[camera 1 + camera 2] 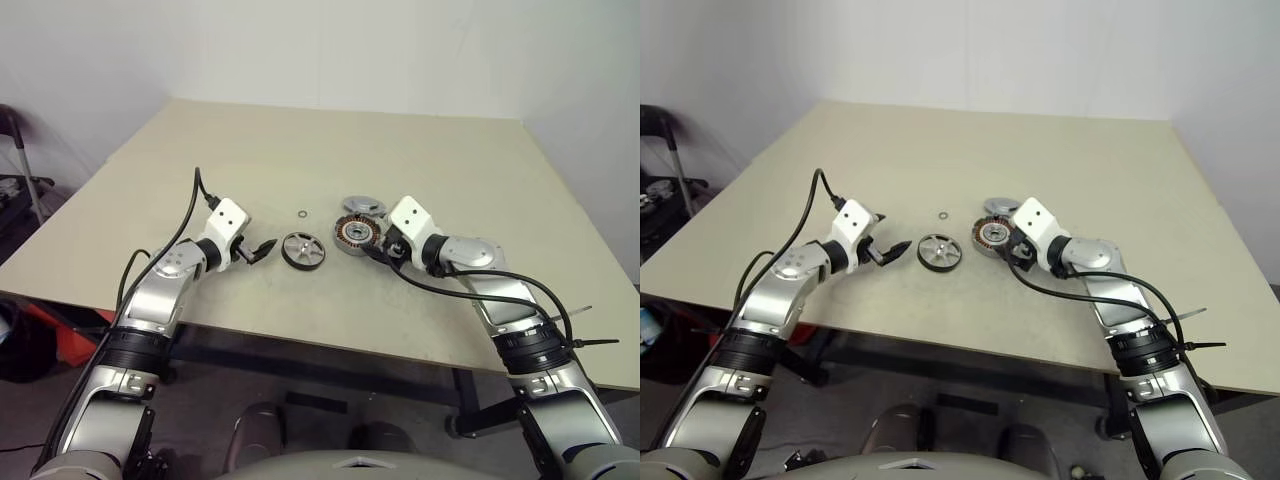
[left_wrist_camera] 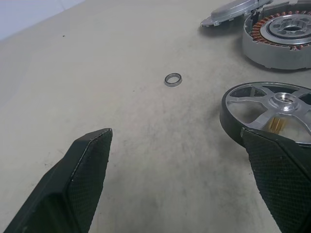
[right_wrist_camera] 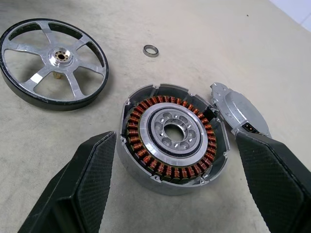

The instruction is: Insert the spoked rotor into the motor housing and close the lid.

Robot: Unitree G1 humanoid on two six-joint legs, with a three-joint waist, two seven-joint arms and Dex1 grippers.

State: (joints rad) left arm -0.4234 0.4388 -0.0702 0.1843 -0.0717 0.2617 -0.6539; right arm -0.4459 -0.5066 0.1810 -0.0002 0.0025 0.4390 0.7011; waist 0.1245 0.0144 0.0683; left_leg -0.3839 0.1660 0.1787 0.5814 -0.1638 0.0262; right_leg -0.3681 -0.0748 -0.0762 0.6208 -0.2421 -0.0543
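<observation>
Four metal parts are lying near the middle of the beige table (image 1: 420, 150), between the two arms. Nearest the left arm, the spoked rotor (image 1: 303, 250) is lying flat with its black rim around silver spokes and a silver hub. Just right of it, the motor housing (image 1: 356, 234) is sitting open side up, its copper-coloured winding ring circling a silver centre. The lid (image 1: 363, 207) is resting just beyond the housing on the far side, right against its wall and tilted a little in the left wrist view; whether it is actually leaning on the housing cannot be told. The small thin ring (image 1: 302, 212) is lying on its own, a little farther off than the rotor and to the left of the lid. The left gripper (image 1: 262, 249) is hovering just left of the rotor with its fingers (image 2: 73, 184) spread wide and gripping nothing; one finger is standing close to the rotor's near rim. The right gripper (image 3: 177, 179) is reaching in from the right with its fingers (image 3: 82, 184) also spread wide, one on either side of the motor housing, apart from its wall and clasping nothing.
</observation>
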